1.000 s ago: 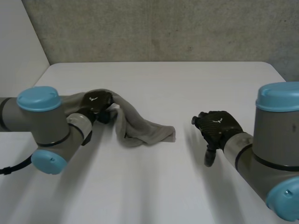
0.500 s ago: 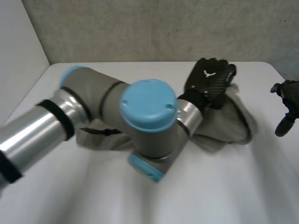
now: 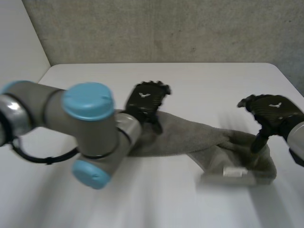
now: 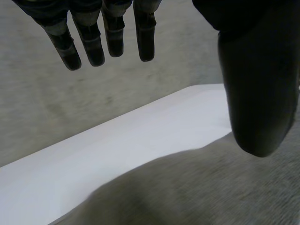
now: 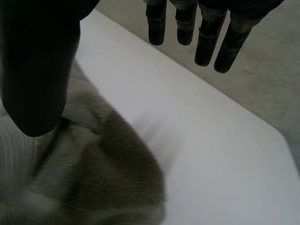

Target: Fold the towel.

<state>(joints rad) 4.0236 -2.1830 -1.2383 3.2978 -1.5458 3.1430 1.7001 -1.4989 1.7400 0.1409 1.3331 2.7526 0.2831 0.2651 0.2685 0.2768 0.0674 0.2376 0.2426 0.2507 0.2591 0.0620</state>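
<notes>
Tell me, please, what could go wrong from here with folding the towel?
1. The towel lies twisted and bunched across the table, not flat, so a fold made now would likely be lumpy.
2. The left robot hand and right robot hand both have straight fingers and grip nothing, so the towel may stay behind when they move.

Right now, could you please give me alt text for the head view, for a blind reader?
A grey towel lies stretched and twisted across a white table. The robot's left hand is open over its left end, its right hand open over the bunched right end near a white label.
</notes>
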